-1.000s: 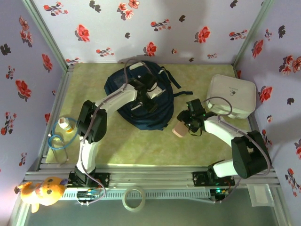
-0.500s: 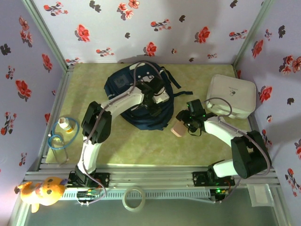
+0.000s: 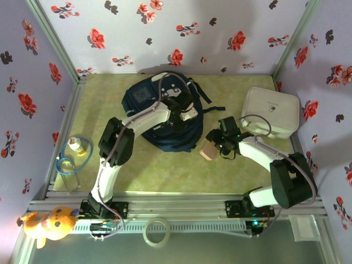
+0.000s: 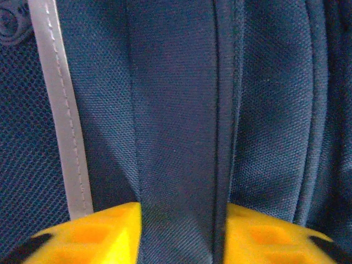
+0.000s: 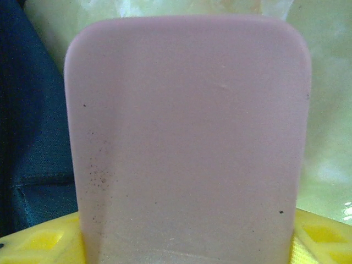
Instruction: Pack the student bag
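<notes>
Two arms work over the green bench [image 3: 165,173]. The student bag [image 3: 160,135], navy and rounded, lies at the middle of the bench towards the back wall, with its dark straps trailing to the right. The left arm reaches across the top of it, so that the left hand [image 3: 186,114] sits on the bag's right-hand half, pressed down into the cloth.

In the left wrist view the bag's navy weave [image 4: 275,110] is all around, with a grey stitched stripe [image 4: 60,110] running down at the left. A raised fold of that fabric stands straight up the picture between the yellow fingers [image 4: 99,234], which meet it on both sides; the left hand [image 4: 181,242] is drawn in narrow and pinches this fold.

The right hand [image 3: 214,147] hangs just off the bag's lower right edge, near it but apart. It holds a pink block [image 3: 208,152] with rounded corners, tipped out towards the bag. Seen from the right wrist, the block [image 5: 187,137] stands upright between the yellow fingers [image 5: 44,242] of that hand [image 5: 187,245], clamped at its lower end, with the navy bag [image 5: 27,137] at the left behind it and bare bench at the right.

A white rounded box [image 3: 270,113] rests at the right side of the bench, well apart from the bag.
</notes>
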Motion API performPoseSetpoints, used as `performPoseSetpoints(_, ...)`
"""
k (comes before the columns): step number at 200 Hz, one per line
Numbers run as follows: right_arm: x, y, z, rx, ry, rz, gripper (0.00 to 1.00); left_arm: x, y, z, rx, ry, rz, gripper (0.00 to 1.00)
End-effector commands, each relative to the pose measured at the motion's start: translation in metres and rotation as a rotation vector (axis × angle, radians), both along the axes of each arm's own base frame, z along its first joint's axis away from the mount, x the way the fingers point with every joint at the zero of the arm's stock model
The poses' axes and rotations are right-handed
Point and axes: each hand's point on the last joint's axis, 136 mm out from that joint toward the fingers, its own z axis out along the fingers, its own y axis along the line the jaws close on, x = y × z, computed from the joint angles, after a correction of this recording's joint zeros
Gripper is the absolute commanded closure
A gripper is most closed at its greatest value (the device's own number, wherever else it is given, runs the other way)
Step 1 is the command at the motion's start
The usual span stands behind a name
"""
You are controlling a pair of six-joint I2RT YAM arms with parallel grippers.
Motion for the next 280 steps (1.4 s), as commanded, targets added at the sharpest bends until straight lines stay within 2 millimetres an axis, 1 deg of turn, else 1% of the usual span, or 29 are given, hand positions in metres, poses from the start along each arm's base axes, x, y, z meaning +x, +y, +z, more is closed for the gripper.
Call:
performPoseSetpoints(1,0.005,-0.001,0.008,0.026,-0.027,-0.020,0.37,0.015,-0.002,0.013,0.003,-0.091,0.035,0.70)
performPoseSetpoints(16,0.004,-0.001,0.009,0.026,-0.030,-0.019,0.37,0.017,-0.005,0.032,-0.049,-0.135,0.047,0.78)
performPoseSetpoints(34,0.004,-0.002,0.012,0.023,-0.041,-0.020,0.37,0.017,-0.008,0.061,-0.130,-0.192,0.050,0.88)
performPoseSetpoints(54,0.005,-0.003,0.018,0.026,-0.061,-0.015,0.37,0.017,-0.007,0.091,-0.202,-0.236,0.069,0.94)
performPoseSetpoints(68,0.006,-0.002,0.023,0.031,-0.080,-0.004,0.37,0.015,-0.004,0.108,-0.236,-0.257,0.086,1.00)
performPoseSetpoints(93,0.009,0.003,0.039,0.050,-0.127,0.030,0.37,0.009,-0.003,0.132,-0.295,-0.269,0.093,1.00)
performPoseSetpoints(108,0.012,0.010,0.052,0.080,-0.172,0.062,0.37,0.007,-0.004,0.147,-0.341,-0.278,0.100,1.00)
performPoseSetpoints(127,0.016,0.020,0.073,0.129,-0.242,0.106,0.37,0.001,-0.008,0.172,-0.418,-0.292,0.096,1.00)
performPoseSetpoints(139,0.018,0.031,0.089,0.167,-0.295,0.149,0.37,-0.002,-0.011,0.191,-0.469,-0.312,0.105,1.00)
performPoseSetpoints(153,0.020,0.045,0.104,0.203,-0.333,0.176,0.36,-0.014,-0.022,0.212,-0.509,-0.351,0.066,1.00)
performPoseSetpoints(171,0.023,0.063,0.111,0.229,-0.339,0.207,0.36,-0.023,-0.033,0.234,-0.557,-0.399,0.046,1.00)
performPoseSetpoints(190,0.030,0.075,0.112,0.242,-0.335,0.209,0.37,-0.023,-0.034,0.249,-0.610,-0.418,0.070,1.00)
performPoseSetpoints(202,0.039,0.083,0.111,0.271,-0.331,0.190,0.37,-0.022,-0.033,0.258,-0.640,-0.435,0.088,1.00)
performPoseSetpoints(222,0.055,0.102,0.116,0.316,-0.346,0.186,0.37,-0.022,-0.032,0.273,-0.685,-0.455,0.110,1.00)
performPoseSetpoints(235,0.065,0.112,0.116,0.325,-0.343,0.176,0.37,-0.019,-0.032,0.278,-0.706,-0.458,0.127,1.00)
performPoseSetpoints(248,0.074,0.120,0.107,0.329,-0.308,0.146,0.37,-0.014,-0.032,0.281,-0.720,-0.456,0.151,1.00)
performPoseSetpoints(250,0.075,0.121,0.109,0.334,-0.312,0.144,0.37,-0.013,-0.031,0.281,-0.723,-0.454,0.157,1.00)
performPoseSetpoints(255,0.078,0.124,0.104,0.342,-0.304,0.137,0.37,-0.011,-0.030,0.281,-0.729,-0.452,0.168,1.00)
performPoseSetpoints(259,0.081,0.127,0.104,0.353,-0.307,0.130,0.37,-0.010,-0.030,0.281,-0.731,-0.452,0.174,1.00)
performPoseSetpoints(266,0.087,0.130,0.098,0.361,-0.296,0.110,0.37,-0.007,-0.029,0.282,-0.735,-0.453,0.183,1.00)
performPoseSetpoints(280,0.097,0.137,0.097,0.384,-0.306,0.098,0.37,0.000,-0.026,0.283,-0.758,-0.442,0.227,1.00)
